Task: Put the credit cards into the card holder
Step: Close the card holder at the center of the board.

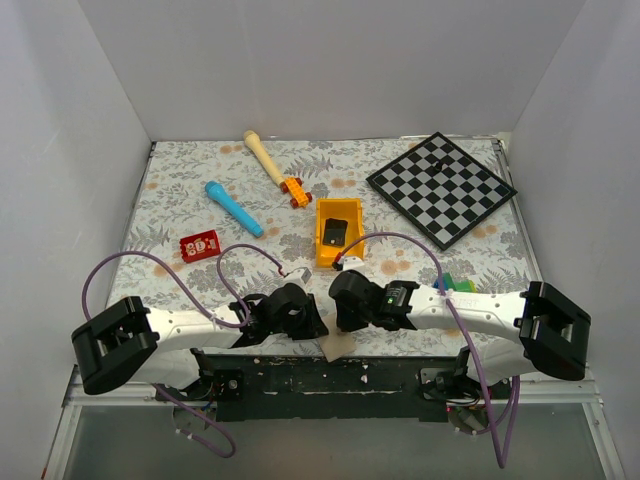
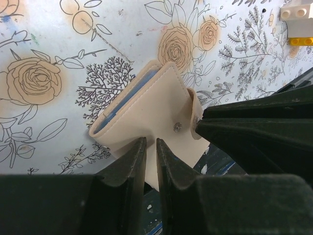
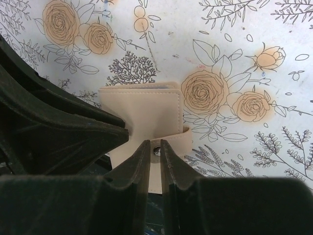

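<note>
The card holder (image 2: pixel 146 105) is a tan-beige folded wallet lying at the table's near edge, with blue-grey lining showing at one side. It is partly hidden under both grippers in the top view (image 1: pixel 337 347). My left gripper (image 2: pixel 150 142) is shut on its near flap. My right gripper (image 3: pixel 155 144) is shut on the snap-button tab (image 3: pixel 168 142) of the card holder (image 3: pixel 142 110). The two grippers (image 1: pixel 312 326) (image 1: pixel 345 322) nearly touch. A red can with white markings lies on the mat, far left of both grippers.
A yellow-orange bin (image 1: pixel 325 250) with a dark flat object inside stands just beyond the grippers. A blue cylinder (image 1: pixel 233 208), a wooden stick (image 1: pixel 263 156), a toy car (image 1: pixel 294 190) and a chessboard (image 1: pixel 441 188) lie further back. Small bricks (image 2: pixel 296 11) lie well to the right of the bin.
</note>
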Robot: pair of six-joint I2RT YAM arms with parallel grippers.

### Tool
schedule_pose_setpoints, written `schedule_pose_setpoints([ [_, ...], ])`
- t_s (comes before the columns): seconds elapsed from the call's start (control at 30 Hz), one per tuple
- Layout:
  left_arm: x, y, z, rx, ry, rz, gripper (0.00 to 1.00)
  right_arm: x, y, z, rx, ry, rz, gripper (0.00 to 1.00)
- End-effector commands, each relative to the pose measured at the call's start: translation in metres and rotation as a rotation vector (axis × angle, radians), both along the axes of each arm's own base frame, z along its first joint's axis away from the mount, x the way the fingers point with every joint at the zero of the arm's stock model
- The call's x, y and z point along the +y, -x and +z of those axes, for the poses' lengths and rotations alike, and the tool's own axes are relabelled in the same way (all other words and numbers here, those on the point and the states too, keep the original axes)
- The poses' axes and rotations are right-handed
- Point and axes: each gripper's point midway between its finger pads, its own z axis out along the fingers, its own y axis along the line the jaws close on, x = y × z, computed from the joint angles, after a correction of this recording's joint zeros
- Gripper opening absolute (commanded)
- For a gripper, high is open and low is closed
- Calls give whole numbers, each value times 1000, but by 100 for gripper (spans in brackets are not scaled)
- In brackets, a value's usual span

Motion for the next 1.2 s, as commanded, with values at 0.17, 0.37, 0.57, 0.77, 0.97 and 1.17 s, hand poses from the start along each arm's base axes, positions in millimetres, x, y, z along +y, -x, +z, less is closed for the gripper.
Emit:
schedule_pose_setpoints([
  [0.17, 5, 5, -11, 14, -32, -15, 15, 4, -1, -1, 14, -30, -19, 22],
  [0.37, 6, 5, -11, 14, -31, -12, 15, 4, 3, -5, 34, -39, -16, 23],
  [0.57, 6, 4, -11, 14, -33, -11, 15, 3, 7, -9, 59, -53, -23, 22],
  [0.77, 6, 5, -12, 15, -32, -10, 15, 1, 9, -13, 67, -49, -25, 22],
  [0.97, 6, 6, -12, 16, -32, -10, 14, 3, 9, -14, 72, -44, -23, 22],
  [1.17, 6, 5, -13, 17, -33, -10, 14, 2, 10, -16, 76, -31, -17, 22],
])
